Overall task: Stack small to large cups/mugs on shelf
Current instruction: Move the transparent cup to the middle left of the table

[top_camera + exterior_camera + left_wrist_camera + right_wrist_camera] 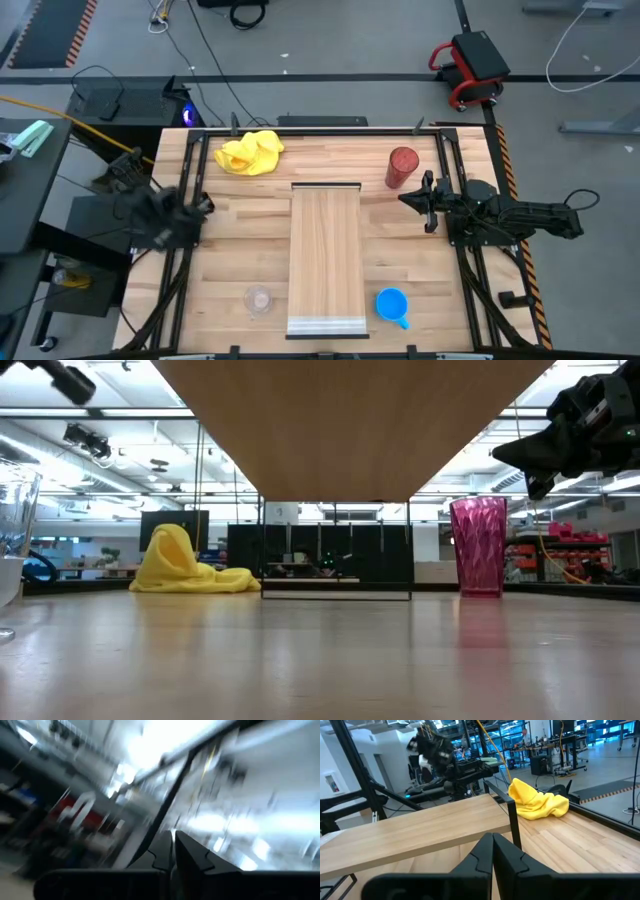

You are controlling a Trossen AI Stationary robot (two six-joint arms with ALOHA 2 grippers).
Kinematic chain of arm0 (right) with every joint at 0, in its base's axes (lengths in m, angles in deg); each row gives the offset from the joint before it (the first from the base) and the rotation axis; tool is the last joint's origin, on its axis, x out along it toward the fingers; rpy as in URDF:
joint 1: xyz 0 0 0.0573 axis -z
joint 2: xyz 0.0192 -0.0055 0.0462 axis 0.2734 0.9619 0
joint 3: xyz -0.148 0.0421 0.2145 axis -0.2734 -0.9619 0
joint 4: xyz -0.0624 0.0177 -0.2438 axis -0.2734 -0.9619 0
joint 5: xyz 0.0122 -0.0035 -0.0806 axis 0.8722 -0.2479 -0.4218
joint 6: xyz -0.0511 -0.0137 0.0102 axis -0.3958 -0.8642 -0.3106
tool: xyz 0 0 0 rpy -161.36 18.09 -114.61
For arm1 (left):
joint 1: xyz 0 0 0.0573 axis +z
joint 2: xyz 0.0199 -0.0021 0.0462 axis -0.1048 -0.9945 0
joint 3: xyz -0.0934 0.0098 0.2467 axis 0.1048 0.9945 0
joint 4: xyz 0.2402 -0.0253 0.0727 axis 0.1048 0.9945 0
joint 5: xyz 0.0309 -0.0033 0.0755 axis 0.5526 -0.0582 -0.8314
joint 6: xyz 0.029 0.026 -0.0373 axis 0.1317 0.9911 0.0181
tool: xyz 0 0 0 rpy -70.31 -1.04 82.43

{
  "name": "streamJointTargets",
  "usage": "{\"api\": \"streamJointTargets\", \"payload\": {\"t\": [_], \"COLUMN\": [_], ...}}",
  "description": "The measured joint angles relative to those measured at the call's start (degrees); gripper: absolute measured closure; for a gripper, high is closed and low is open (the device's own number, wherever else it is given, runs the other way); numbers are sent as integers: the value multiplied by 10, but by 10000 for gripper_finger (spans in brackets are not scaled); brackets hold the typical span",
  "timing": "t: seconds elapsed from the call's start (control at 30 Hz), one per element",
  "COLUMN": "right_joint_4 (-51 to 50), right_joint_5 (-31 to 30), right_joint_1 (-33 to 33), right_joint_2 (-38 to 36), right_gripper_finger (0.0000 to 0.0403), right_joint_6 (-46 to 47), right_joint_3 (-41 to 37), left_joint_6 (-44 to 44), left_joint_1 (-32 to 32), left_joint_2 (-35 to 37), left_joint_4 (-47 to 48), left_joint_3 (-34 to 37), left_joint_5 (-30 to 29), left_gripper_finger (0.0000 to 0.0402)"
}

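The light wooden shelf (325,255) stands raised on thin legs over the middle of the table; the low view shows its underside (340,420). The dark red tumbler (401,167) stands upright on the tabletop at the far right of the shelf, and also shows in the low view (478,545). The blue mug (392,304) stands near the shelf's near right corner. The clear glass cup (259,299) stands near its near left corner. My left gripper (207,205) is shut and empty at the table's left edge. My right gripper (407,198) is shut and empty, just on the near side of the tumbler and raised above the table (520,455).
A crumpled yellow cloth (250,152) lies at the far left of the table, and also shows in the right wrist view (537,800). Black frame rails (180,270) run along the table's left and right sides. Bare tabletop (230,240) lies on the left of the shelf.
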Motion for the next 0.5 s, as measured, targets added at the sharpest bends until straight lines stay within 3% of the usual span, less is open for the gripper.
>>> {"api": "streamJointTargets", "payload": {"t": [0.13, 0.27, 0.5], "right_joint_4": [0, 0, 0], "right_joint_5": [0, 0, 0], "right_joint_1": [0, 0, 0], "right_joint_2": [0, 0, 0], "right_gripper_finger": [389, 389, 389], "right_joint_6": [0, 0, 0], "right_joint_3": [0, 0, 0], "left_joint_6": [1, 45, 82], "left_joint_1": [0, 0, 0], "left_joint_2": [0, 0, -2], "left_joint_4": [-121, -182, -156], "left_joint_3": [0, 0, -41], "left_joint_5": [0, -1, -7], "left_gripper_finger": [369, 366, 375]}}
